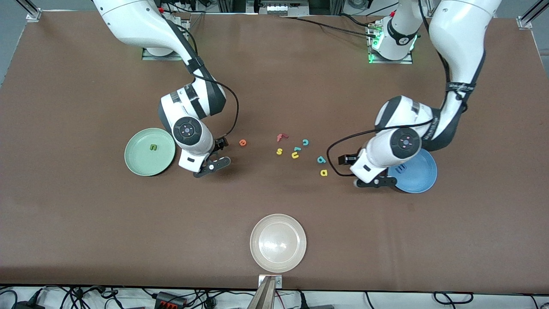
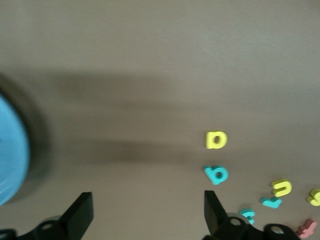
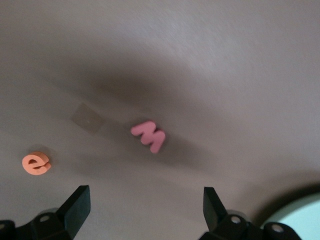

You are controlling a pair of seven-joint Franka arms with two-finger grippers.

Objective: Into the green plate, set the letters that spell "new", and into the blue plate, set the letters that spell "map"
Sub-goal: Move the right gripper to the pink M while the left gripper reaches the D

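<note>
The green plate holds the dark green n. Beside it my right gripper hangs open and empty over the table, with the pinkish-red w and the orange e on the table ahead of its fingers. The w is hidden by the arm in the front view; the e shows. The blue plate holds the blue m. My left gripper is open and empty at that plate's rim, facing the yellow a and the teal p.
Mid-table lie a red f, a teal c, a yellow s, a yellow u and a small teal piece. A whitish-beige plate sits near the table's front edge.
</note>
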